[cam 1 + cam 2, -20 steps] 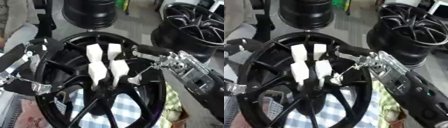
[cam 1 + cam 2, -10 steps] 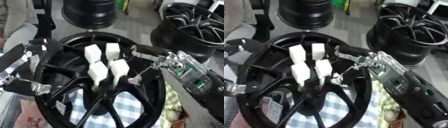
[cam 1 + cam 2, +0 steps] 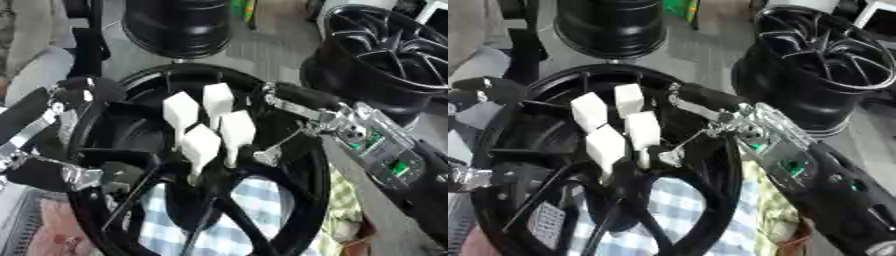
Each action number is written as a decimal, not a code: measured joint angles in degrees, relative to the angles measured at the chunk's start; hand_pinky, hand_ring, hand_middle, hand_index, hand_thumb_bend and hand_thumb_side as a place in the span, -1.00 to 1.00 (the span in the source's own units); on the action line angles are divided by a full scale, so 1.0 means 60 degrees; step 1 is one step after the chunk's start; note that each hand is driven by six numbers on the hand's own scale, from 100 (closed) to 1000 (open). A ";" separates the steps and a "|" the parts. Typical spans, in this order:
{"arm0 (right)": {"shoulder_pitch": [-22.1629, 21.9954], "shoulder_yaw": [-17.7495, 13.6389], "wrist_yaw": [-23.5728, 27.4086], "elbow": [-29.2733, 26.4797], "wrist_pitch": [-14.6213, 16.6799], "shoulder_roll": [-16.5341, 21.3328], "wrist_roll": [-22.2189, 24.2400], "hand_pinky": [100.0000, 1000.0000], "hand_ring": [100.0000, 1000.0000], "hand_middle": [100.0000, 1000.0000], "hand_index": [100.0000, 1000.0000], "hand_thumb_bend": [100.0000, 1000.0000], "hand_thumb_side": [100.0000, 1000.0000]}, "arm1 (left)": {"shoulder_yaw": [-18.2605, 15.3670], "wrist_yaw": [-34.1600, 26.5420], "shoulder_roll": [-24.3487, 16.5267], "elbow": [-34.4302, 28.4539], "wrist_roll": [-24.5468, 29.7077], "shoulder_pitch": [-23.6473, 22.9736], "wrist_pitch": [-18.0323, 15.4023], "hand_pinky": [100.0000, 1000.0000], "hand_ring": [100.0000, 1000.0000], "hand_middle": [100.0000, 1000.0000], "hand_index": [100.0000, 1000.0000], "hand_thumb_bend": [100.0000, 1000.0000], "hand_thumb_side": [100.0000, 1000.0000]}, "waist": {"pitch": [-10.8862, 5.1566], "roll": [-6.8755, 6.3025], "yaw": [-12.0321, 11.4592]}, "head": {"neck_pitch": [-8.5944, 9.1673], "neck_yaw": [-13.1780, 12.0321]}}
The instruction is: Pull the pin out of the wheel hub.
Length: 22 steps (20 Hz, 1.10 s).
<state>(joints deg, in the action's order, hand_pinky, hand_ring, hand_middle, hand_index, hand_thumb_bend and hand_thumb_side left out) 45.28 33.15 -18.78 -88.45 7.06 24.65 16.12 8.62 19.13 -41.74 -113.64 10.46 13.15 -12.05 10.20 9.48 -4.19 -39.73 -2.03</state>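
A black spoked wheel hub (image 3: 302, 200) lies flat before me. Several pins with white block heads (image 3: 200, 143) stand upright close together at its centre. My right hand (image 3: 325, 116) reaches in from the right over the rim, fingers straight. One black finger (image 3: 289, 95) points at the far pin (image 3: 218, 99). A silver-tipped finger (image 3: 268, 154) sits just right of the nearest right pin (image 3: 237, 131), apart from it. On the left rim rests my left hand (image 3: 54, 102), its fingers spread, closed round nothing.
A black wheel (image 3: 178, 25) stands at the back and a second one (image 3: 824, 65) at the right. A blue-and-white checked cloth (image 3: 241, 217) lies under the hub, with a yellowish cloth (image 3: 348, 200) to its right. A grey mesh piece (image 3: 544, 225) shows through the spokes.
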 measured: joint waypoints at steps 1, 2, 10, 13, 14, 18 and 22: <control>0.0000 -0.0001 0.0085 -0.0012 -0.0006 0.0000 -0.0081 0.26 0.26 -0.24 -0.09 -0.82 -0.77 | 0.0000 0.0000 0.0000 0.0000 0.0001 0.0000 0.0001 0.49 0.53 0.57 0.68 0.06 0.16 | 0.0000 0.0000 0.0001 | 0.0000 0.0001; 0.0000 -0.0009 0.0168 -0.0014 -0.0018 0.0000 -0.0157 0.26 0.26 -0.24 -0.10 -0.82 -0.77 | 0.0000 0.0000 0.0001 0.0000 0.0002 0.0000 0.0003 0.49 0.53 0.57 0.68 0.06 0.16 | 0.0001 0.0000 0.0002 | 0.0000 0.0002; -0.0002 -0.0078 0.0874 -0.0015 -0.0158 -0.0006 -0.0558 0.23 0.24 -0.25 -0.11 -0.86 -0.78 | 0.0001 0.0000 0.0001 0.0000 0.0005 -0.0002 0.0012 0.49 0.53 0.57 0.68 0.06 0.17 | 0.0001 0.0000 0.0005 | 0.0000 0.0004; 0.0005 -0.0180 0.1040 -0.0012 -0.0204 -0.0040 -0.0741 0.23 0.24 -0.26 -0.11 -0.85 -0.79 | 0.0002 0.0000 0.0002 0.0000 0.0017 -0.0003 0.0026 0.49 0.53 0.57 0.68 0.05 0.17 | 0.0001 -0.0001 0.0032 | -0.0001 0.0006; 0.0010 -0.0232 0.1079 -0.0007 -0.0213 -0.0052 -0.0817 0.23 0.24 -0.26 -0.11 -0.85 -0.80 | 0.0002 0.0000 0.0002 0.0000 0.0022 -0.0003 0.0031 0.49 0.53 0.57 0.68 0.05 0.17 | 0.0000 -0.0002 0.0033 | -0.0001 0.0009; 0.0065 -0.0466 0.1158 0.0075 -0.0213 -0.0209 -0.1181 0.22 0.23 -0.26 -0.12 -0.85 -0.81 | 0.0004 0.0000 0.0004 0.0000 0.0039 -0.0004 0.0050 0.49 0.53 0.57 0.69 0.05 0.17 | -0.0009 -0.0006 0.0034 | -0.0001 0.0032; 0.0154 -0.0804 0.1168 0.0210 -0.0176 -0.0301 -0.1610 0.22 0.22 -0.26 -0.11 -0.85 -0.83 | 0.0005 -0.0001 0.0007 0.0000 0.0042 -0.0013 0.0055 0.49 0.53 0.57 0.69 0.04 0.17 | -0.0047 -0.0011 0.0031 | -0.0001 0.0034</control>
<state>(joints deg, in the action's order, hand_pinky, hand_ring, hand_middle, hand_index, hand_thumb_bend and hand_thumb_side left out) 46.21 28.33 -11.77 -87.19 6.01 22.84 6.46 8.65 19.13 -41.70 -113.64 10.71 13.07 -11.72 9.92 9.42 -4.01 -39.73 -1.83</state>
